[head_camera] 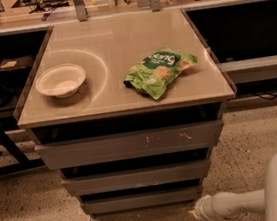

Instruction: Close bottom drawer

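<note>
One gripper [196, 211] low, just right of bottom drawer [142, 200] | open or closed: cannot tell

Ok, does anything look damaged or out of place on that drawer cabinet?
Only white scratch marks on the top drawer front. The bowl sits upright, the chip bag lies flat, nothing spilled. The gripper is low beside the right corner of the bottom drawer.
</note>
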Motion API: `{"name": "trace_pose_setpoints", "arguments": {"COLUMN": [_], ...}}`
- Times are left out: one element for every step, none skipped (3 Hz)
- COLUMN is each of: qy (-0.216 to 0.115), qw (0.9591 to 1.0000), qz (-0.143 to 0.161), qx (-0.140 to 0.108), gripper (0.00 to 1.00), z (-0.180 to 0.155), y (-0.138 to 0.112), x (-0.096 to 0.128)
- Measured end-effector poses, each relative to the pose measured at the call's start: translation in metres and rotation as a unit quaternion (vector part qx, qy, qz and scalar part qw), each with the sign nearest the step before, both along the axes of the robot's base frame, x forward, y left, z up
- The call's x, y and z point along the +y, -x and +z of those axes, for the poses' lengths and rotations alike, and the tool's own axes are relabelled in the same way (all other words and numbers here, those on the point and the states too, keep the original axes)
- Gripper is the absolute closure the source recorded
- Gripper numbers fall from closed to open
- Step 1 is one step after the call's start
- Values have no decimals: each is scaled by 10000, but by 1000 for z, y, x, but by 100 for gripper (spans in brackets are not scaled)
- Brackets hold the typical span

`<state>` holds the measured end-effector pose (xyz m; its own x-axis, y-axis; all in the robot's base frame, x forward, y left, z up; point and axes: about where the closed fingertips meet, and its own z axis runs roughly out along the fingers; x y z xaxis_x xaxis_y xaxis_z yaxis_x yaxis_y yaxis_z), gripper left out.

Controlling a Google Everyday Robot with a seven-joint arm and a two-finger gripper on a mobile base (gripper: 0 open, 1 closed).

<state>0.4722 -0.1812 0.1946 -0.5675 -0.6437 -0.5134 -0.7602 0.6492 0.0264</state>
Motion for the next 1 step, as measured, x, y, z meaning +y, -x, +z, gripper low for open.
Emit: {"name": "trace_pose_setpoints", "arguments": {"qy": [26], "qw": [10000], "qz": [-4], "qx": [-7], "gripper": [82], "z": [10], "y": [22], "x": [4]}}
